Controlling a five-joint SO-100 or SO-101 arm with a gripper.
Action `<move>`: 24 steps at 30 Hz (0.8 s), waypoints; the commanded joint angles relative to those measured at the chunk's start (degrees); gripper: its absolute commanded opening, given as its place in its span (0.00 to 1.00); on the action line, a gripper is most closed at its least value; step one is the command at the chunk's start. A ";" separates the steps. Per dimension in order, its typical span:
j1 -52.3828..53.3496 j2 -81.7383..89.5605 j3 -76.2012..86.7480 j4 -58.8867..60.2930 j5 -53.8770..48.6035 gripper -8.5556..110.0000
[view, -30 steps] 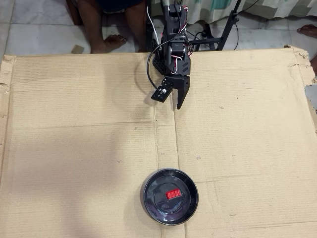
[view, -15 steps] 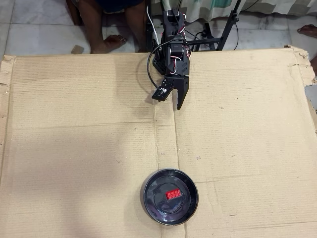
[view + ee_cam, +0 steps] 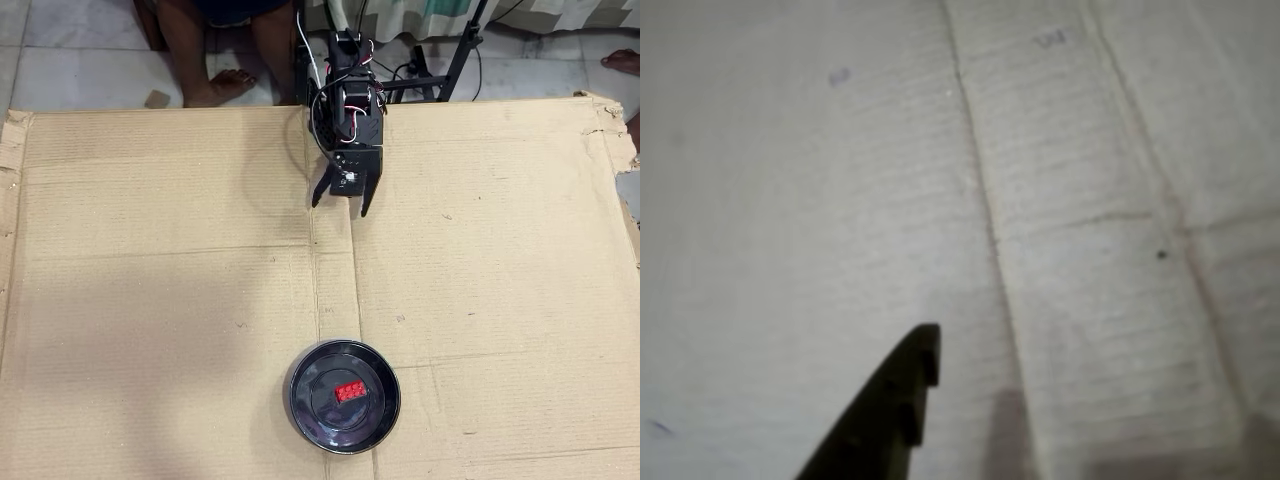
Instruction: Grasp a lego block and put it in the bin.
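Observation:
In the overhead view the red lego block (image 3: 349,391) lies flat inside the bin (image 3: 300,400), a round glossy black dish near the front edge of the cardboard. My gripper (image 3: 341,204) hangs far from it, close to the back edge near the arm's base. It is open, both dark fingers point toward the front, and nothing sits between them. The wrist view shows only one dark toothed finger (image 3: 890,410) over bare cardboard; neither block nor bin appears there.
A large creased cardboard sheet (image 3: 150,300) covers the work area, with a torn right edge (image 3: 620,150). Behind it are tiled floor, a person's bare feet (image 3: 225,85), cables and a black stand (image 3: 458,60).
The gripper has only turned at the wrist, so both fingers now point forward. Block and bin have not moved.

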 commanded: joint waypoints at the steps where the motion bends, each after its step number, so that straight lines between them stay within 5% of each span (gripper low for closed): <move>1: 0.35 0.97 0.62 0.00 -6.94 0.41; 24: 0.26 0.97 0.62 -0.62 -64.34 0.41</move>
